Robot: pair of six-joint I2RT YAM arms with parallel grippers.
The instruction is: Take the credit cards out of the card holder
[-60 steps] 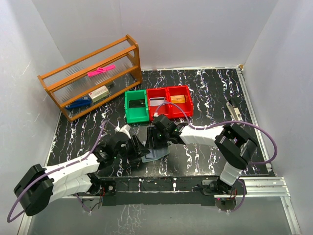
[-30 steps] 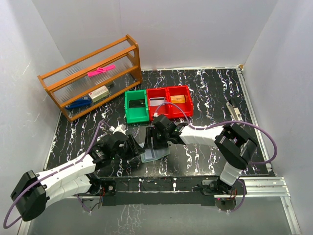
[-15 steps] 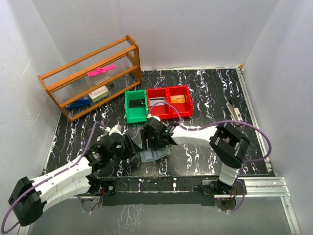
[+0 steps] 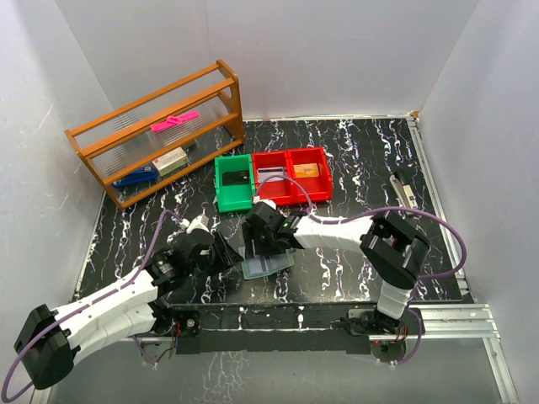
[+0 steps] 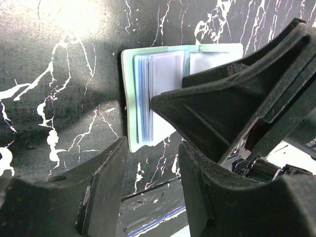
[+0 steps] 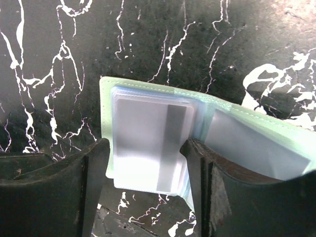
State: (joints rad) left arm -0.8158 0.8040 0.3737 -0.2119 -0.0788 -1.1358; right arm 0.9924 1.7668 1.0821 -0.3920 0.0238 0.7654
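Observation:
The card holder (image 4: pixel 268 263) lies open on the black marble table, pale blue-grey inside with green edging (image 6: pixel 104 98). Its left half carries a stack of clear sleeves, and a whitish credit card (image 6: pixel 148 143) with a grey stripe shows in the top one. My right gripper (image 6: pixel 145 165) is open, its fingers (image 6: pixel 197 187) standing either side of that stack, low over the holder (image 5: pixel 143 94). My left gripper (image 5: pixel 150 170) is open and empty just left of the holder, near the table's front edge. In the top view both grippers, left (image 4: pixel 221 252) and right (image 4: pixel 257 241), crowd the holder.
A green bin (image 4: pixel 234 183) and two red bins (image 4: pixel 292 175) stand just behind the holder. A wooden rack (image 4: pixel 156 135) with small items fills the back left. A pale tool (image 4: pixel 402 189) lies at the right. The table's front edge (image 4: pixel 278 305) is close.
Over the last second my right gripper shifted a little left over the holder, and my left arm drew back slightly to the left. Hardly anything has moved in the last half second.

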